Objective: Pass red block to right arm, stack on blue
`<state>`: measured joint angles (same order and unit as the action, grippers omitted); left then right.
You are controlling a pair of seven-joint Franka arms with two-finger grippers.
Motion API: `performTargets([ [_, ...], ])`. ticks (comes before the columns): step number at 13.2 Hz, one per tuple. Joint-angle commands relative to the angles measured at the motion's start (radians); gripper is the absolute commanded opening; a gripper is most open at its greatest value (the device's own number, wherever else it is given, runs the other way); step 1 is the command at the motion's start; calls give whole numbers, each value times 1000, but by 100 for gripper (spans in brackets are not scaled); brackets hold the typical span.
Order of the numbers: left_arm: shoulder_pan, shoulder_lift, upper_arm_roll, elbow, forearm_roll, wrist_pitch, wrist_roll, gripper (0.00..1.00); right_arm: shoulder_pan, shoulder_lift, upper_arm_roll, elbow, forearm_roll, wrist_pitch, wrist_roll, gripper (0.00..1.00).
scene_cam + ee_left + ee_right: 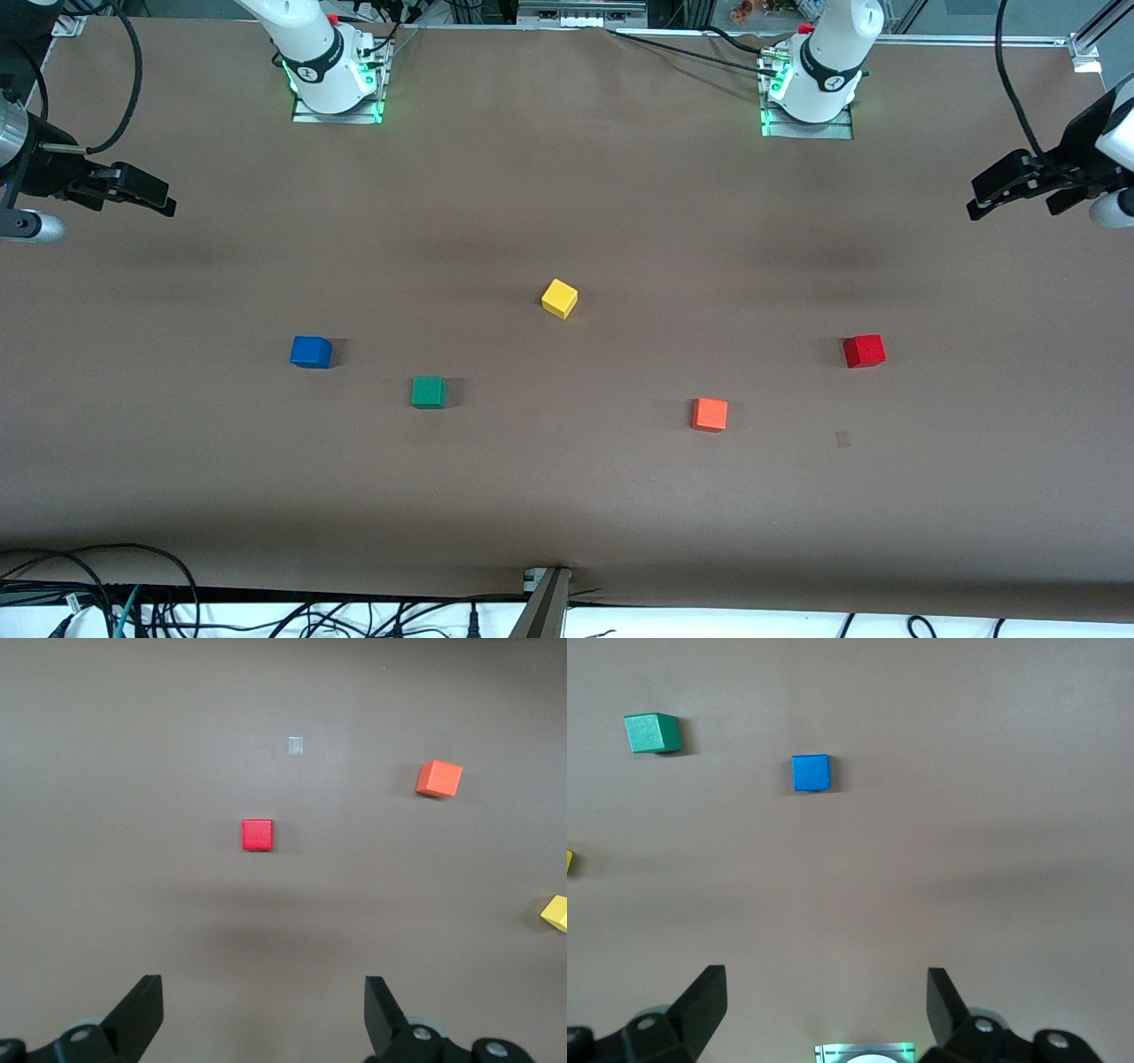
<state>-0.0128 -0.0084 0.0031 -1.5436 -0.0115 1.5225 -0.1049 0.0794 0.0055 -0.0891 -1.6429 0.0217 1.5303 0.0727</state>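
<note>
Front view | red block (pixel 864 351) bright cube, untouched | both claws spread wide, empty

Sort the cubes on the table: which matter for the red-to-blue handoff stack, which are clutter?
In play: red block, toward the left arm's end; blue block, toward the right arm's end; left gripper and right gripper, both open, waiting up at the table ends.

Clutter: yellow block, green block, orange block.

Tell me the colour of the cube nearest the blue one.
Green; it shows best in the front view, beside the blue cube.
</note>
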Motion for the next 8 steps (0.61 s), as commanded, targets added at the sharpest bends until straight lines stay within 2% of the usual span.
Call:
performTargets([
  [1,13,18,0,31,5,-31,41,100,-3,4,5,18,14,-10,-5,100],
  [8,39,19,0,54,5,-65,39,100,-3,4,6,18,14,-15,-5,100],
])
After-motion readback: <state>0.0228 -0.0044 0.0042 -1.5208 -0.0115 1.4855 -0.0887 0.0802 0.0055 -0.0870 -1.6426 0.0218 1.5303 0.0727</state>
